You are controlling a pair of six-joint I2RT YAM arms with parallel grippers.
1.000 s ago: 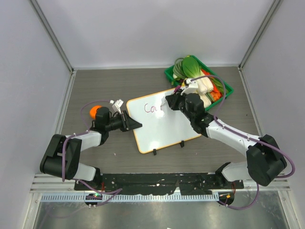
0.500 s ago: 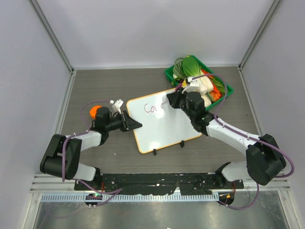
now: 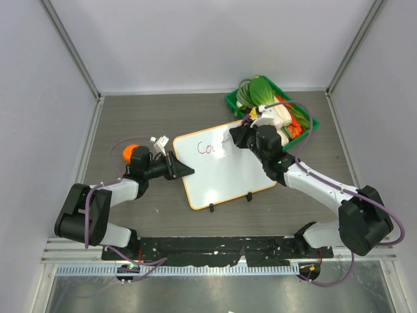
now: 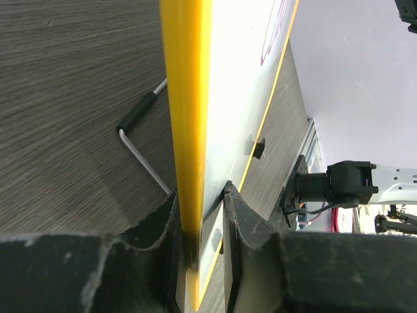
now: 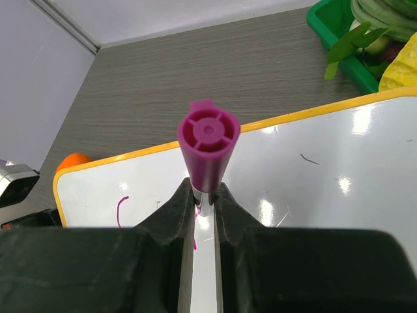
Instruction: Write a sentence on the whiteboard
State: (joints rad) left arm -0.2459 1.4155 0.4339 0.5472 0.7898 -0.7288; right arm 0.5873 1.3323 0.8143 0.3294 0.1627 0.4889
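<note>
The whiteboard lies tilted in the middle of the table, with an orange frame and two black clips on its near edge. Purple-pink letters of the sentence, reading about "Cou", sit at its top left. My left gripper is shut on the board's left edge; the left wrist view shows the yellow edge between the jaws. My right gripper is shut on a purple marker that is held slanted over the board, just right of the letters. The marker tip is hidden.
A green basket of vegetables stands at the back right, just behind my right wrist. An orange ball lies left of my left wrist. A bent metal stand leg lies under the board. Grey walls close in the table.
My right gripper with the marker has shifted slightly up and right over the board. The left arm and the board have not moved.
</note>
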